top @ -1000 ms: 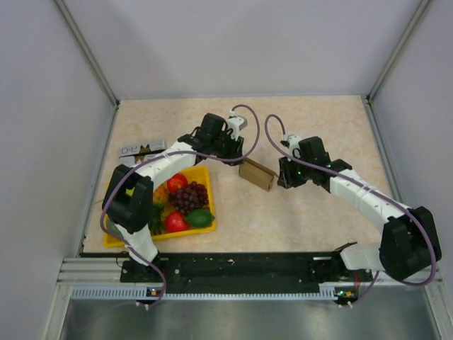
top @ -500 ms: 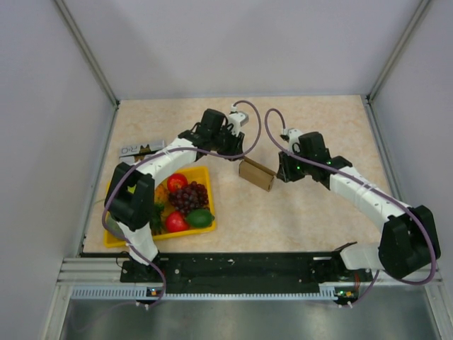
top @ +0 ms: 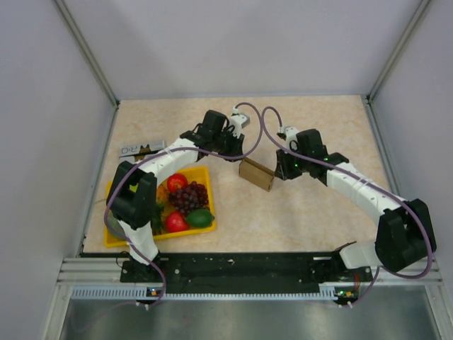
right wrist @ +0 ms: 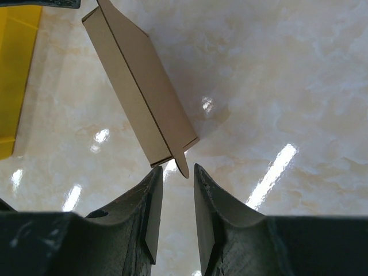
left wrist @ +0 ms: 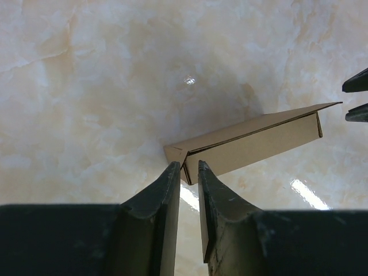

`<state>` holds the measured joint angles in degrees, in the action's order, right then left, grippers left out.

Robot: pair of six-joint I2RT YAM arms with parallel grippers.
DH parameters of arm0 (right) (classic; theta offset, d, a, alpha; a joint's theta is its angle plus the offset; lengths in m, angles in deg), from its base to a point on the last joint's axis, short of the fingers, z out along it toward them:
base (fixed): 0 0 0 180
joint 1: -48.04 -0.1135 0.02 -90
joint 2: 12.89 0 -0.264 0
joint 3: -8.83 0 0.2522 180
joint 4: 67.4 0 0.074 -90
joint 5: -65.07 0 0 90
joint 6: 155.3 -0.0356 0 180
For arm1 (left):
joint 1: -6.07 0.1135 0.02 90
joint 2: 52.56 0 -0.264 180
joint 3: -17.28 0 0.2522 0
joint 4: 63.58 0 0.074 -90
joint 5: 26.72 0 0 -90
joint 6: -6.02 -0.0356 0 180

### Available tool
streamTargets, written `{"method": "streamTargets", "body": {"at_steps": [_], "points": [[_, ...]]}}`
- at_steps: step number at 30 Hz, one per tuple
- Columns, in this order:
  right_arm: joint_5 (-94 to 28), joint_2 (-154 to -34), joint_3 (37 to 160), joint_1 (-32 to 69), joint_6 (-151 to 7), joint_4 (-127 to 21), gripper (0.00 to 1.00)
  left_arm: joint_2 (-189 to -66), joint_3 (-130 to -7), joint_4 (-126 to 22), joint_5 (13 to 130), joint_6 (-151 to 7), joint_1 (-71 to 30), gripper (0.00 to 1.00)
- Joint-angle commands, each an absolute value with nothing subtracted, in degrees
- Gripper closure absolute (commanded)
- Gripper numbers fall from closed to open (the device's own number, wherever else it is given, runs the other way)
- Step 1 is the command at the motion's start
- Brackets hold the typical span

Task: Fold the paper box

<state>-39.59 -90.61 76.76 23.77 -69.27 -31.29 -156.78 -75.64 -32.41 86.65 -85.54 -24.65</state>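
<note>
The paper box (top: 257, 173) is a small, partly folded brown kraft piece lying on the beige table between my two arms. My left gripper (top: 236, 156) is at its far-left end. In the left wrist view the box (left wrist: 253, 144) runs off to the right, and its near corner sits right at my left gripper (left wrist: 187, 167), whose jaws stand a narrow gap apart. My right gripper (top: 282, 170) is at the other end. There the box (right wrist: 138, 86) ends in a small rounded tab (right wrist: 183, 165). The tab pokes between the tips of my right gripper (right wrist: 177, 168), which is open and clear of it.
A yellow tray (top: 110, 239) with tomatoes, grapes and green fruit stands at the front left, and its edge (right wrist: 17, 75) shows in the right wrist view. A printed carton (top: 141, 149) lies behind the tray. Grey walls enclose the table. The right gripper's fingertips (left wrist: 357, 86) show past the box.
Both grippers have drawn in towards the box's ends, and their jaws have narrowed. The box has stayed put.
</note>
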Motion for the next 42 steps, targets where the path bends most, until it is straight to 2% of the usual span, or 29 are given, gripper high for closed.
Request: {"method": "streamTargets", "body": {"at_steps": [1,6,16,19,24,27,34,42], "points": [[-39.2,-91.3,79.5,23.0,-68.0,-32.6,0.72,-156.1,-76.9,-33.8,88.1,-85.0,-24.4,0.77],[-38.6,-92.4,79.8,22.5,-67.9,-32.9,0.72,-155.8,-76.0,-34.0,88.5,-84.2,-24.5,0.80],[-37.9,-94.0,80.2,21.7,-69.5,-33.4,0.82,-154.8,-74.0,-34.8,88.3,-84.1,-24.7,0.82],[-37.8,-93.9,80.3,21.7,-69.5,-33.4,0.85,-154.6,-74.4,-34.5,87.9,-84.1,-24.7,0.77],[-37.2,-93.7,80.3,21.6,-69.2,-33.1,0.88,-153.2,-74.6,-35.5,84.9,-84.1,-24.6,0.59],[-37.5,-93.8,80.5,21.7,-68.8,-33.1,0.92,-153.7,-76.1,-35.0,84.3,-84.1,-24.4,0.53],[-37.9,-93.7,80.8,21.6,-67.3,-32.8,0.98,-158.5,-81.6,-32.1,89.5,-87.1,-23.9,0.53],[-38.3,-93.1,80.8,21.6,-65.7,-32.5,1.00,-162.7,-87.3,-31.4,96.1,-90.0,-23.1,0.54]]}}
